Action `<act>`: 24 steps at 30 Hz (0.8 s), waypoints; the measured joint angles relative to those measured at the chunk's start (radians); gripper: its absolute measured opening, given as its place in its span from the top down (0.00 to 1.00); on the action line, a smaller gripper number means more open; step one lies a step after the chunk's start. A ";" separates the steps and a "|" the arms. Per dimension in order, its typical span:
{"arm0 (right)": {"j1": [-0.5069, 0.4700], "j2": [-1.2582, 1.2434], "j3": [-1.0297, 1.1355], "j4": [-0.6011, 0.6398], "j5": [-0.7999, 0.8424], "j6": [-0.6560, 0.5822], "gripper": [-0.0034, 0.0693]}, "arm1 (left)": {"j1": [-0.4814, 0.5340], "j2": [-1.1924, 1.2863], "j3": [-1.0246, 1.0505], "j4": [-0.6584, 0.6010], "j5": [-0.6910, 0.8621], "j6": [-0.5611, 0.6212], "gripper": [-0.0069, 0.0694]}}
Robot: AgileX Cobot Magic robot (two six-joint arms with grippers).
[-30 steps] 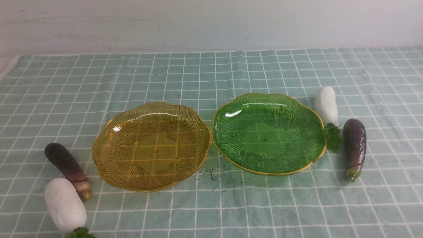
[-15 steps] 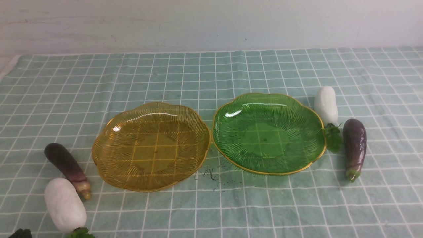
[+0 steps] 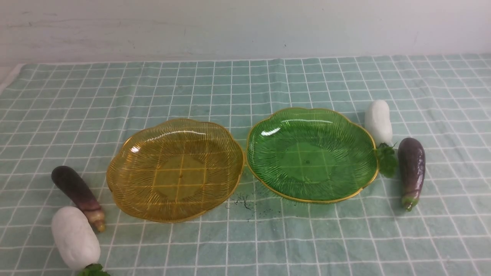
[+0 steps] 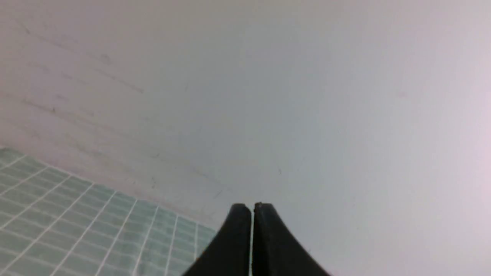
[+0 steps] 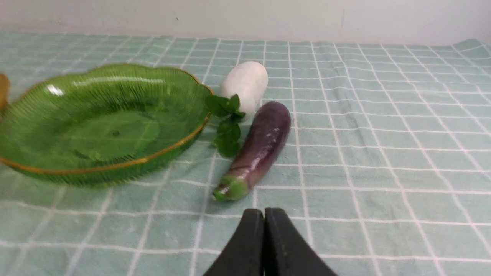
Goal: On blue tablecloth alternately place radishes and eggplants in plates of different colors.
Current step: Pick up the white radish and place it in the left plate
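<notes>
The green plate [image 3: 310, 155] sits on the blue tablecloth [image 3: 245, 245] and has nothing in it. The yellow plate [image 3: 175, 170] is just beside it on the left, also with nothing in it. One white radish [image 3: 378, 122] lies by the green plate's right edge, and its leaves touch the rim. A purple eggplant [image 3: 411, 165] lies just past those leaves. The other eggplant [image 3: 76, 189] and other radish [image 3: 75, 237] lie together far to the left of the green plate, past the yellow one. The left jaws are pressed together and hold nothing. The right jaws are pressed together too, holding nothing, up in the air well short of the eggplant by the green plate.
</notes>
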 joint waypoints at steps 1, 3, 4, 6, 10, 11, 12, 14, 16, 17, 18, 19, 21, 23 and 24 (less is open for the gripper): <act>0.000 0.000 0.001 0.050 -0.017 0.014 0.97 | 0.000 0.000 -0.029 -0.006 0.009 -0.009 0.92; 0.000 0.000 0.001 0.194 -0.069 0.066 0.97 | 0.000 0.000 -0.094 -0.008 0.065 -0.015 0.92; 0.000 0.000 0.001 0.238 -0.080 0.075 0.97 | 0.000 0.000 -0.116 -0.009 0.103 -0.015 0.92; 0.000 0.000 0.001 0.413 -0.147 0.106 0.97 | 0.000 0.039 -0.262 -0.009 0.311 -0.015 0.92; 0.000 0.000 0.001 0.611 -0.196 0.114 0.97 | 0.000 0.256 -0.480 0.005 0.790 -0.024 0.92; 0.000 0.000 0.001 0.634 -0.206 0.112 0.97 | 0.000 0.343 -0.521 0.014 0.898 -0.031 0.92; 0.000 0.000 0.001 0.642 -0.213 0.107 0.97 | 0.000 0.401 -0.543 0.023 0.991 -0.038 0.92; 0.000 0.000 0.001 0.653 -0.222 0.095 0.97 | 0.000 0.515 -0.570 0.040 1.087 -0.044 0.92; 0.000 0.000 0.001 0.661 -0.229 0.088 0.97 | 0.000 0.607 -0.587 0.058 1.150 -0.045 0.92; 0.000 0.000 0.001 0.669 -0.233 0.087 0.97 | 0.000 0.654 -0.593 0.065 1.162 -0.045 0.92; 0.000 0.000 0.001 0.676 -0.240 0.085 0.97 | 0.000 0.738 -0.600 0.089 1.166 -0.045 0.92; 0.000 0.000 0.001 0.678 -0.239 0.079 0.97 | 0.001 0.793 -0.611 0.119 1.165 -0.045 0.92; 0.002 0.000 -0.009 0.677 -0.189 0.054 0.97 | 0.011 0.870 -0.630 0.157 1.170 -0.049 0.91; 0.004 0.006 -0.061 0.648 -0.085 0.000 0.97 | 0.054 0.957 -0.679 0.188 1.195 -0.057 0.90; 0.006 0.019 -0.102 0.625 -0.046 -0.023 0.97 | 0.076 0.994 -0.697 0.187 1.206 -0.057 0.90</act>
